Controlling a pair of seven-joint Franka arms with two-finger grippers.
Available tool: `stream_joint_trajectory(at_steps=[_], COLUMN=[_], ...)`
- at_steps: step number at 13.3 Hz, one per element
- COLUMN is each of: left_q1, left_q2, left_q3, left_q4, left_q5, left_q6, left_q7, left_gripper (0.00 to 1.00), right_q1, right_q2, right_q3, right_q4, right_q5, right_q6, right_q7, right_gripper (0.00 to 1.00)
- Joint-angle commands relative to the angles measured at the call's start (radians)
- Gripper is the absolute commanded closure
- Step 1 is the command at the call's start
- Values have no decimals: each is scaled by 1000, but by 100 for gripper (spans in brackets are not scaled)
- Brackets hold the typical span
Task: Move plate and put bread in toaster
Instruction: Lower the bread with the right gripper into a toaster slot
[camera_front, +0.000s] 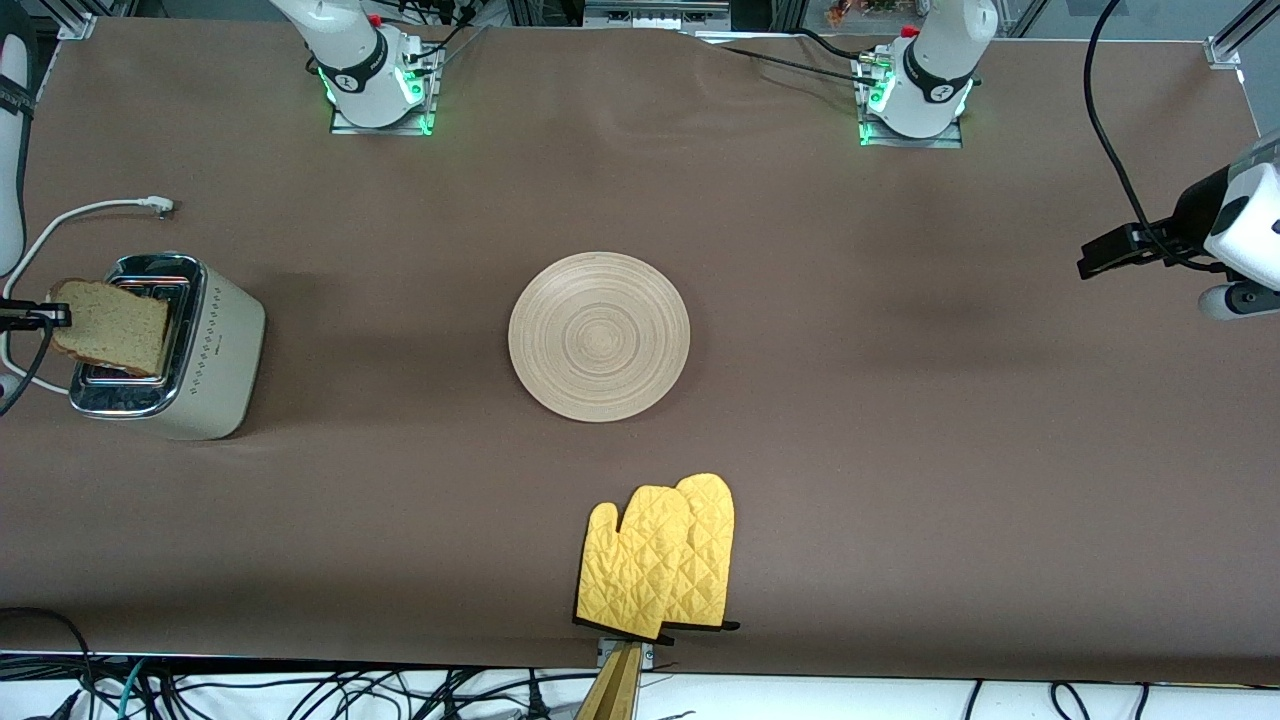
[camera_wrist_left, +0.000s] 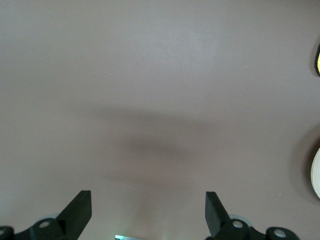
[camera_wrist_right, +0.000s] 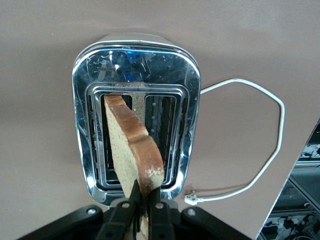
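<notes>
right wrist view, bread (camera_wrist_right: 131, 145) in right claw (camera_wrist_right: 141, 210), over toaster (camera_wrist_right: 186, 95)

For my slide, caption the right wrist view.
Right gripper holds bread slice on edge above chrome-topped toaster's slot.

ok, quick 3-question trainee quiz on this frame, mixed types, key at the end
1. True or false: the bread lies flat on the plate.
2. Which gripper is shut on the bread? A) left gripper B) right gripper
3. Fill in: the yellow oven mitts lie ____ to the front camera than the plate.

Key:
1. False: it is held on edge over a slot of the toaster; the plate is bare.
2. B; the left gripper waits open over the table.
3. nearer
</notes>
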Motion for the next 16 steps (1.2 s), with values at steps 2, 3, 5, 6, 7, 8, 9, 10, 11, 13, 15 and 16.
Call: stream_joint_trajectory(at_steps=[2, 3, 5, 6, 7, 8, 9, 10, 11, 13, 15, 16], left_q1=[1, 2, 2, 2, 2, 2, 2, 2, 2, 2, 2, 2], left_q2=[6, 6, 6, 6, 6, 6, 6, 6, 6, 6, 6, 6], left_q3=[-1, -1, -1, -1, -1, -1, -1, -1, 0, 0, -1, 0], left_q4=[20, 20, 20, 20, 20, 20, 20, 20, 20, 20, 20, 20], left_q5=[-4, -4, -4, -5, -4, -5, -5, -5, -5, -5, -5, -5], left_q6=[-5, -4, -5, -5, -5, -5, -5, -5, -5, -5, -5, -5], left_q7=[-4, -4, -4, -3, -3, -3, -1, 1, 1, 2, 4, 4], left_gripper=[0, 0, 0, 0, 0, 0, 0, 0, 0, 0, 0, 0], right_q1=[2, 2, 0, 0, 0, 0, 0, 0, -3, -3, -1, 0], right_q2=[36, 40, 62, 74, 82, 88, 98, 112, 121, 131, 128, 125], right_q3=[5, 5, 5, 5, 5, 5, 5, 5, 5, 5, 4, 4], right_q4=[27, 27, 23, 23, 23, 20, 20, 20, 20, 20, 22, 23], right_q5=[46, 54, 78, 88, 97, 105, 106, 117, 132, 145, 145, 143], right_q6=[5, 20, 48, 61, 74, 86, 98, 111, 121, 124, 120, 117], right_q7=[37, 37, 37, 37, 37, 37, 42, 42, 42, 42, 42, 40], right_gripper=[100, 100, 100, 100, 100, 100, 100, 100, 100, 100, 98, 99])
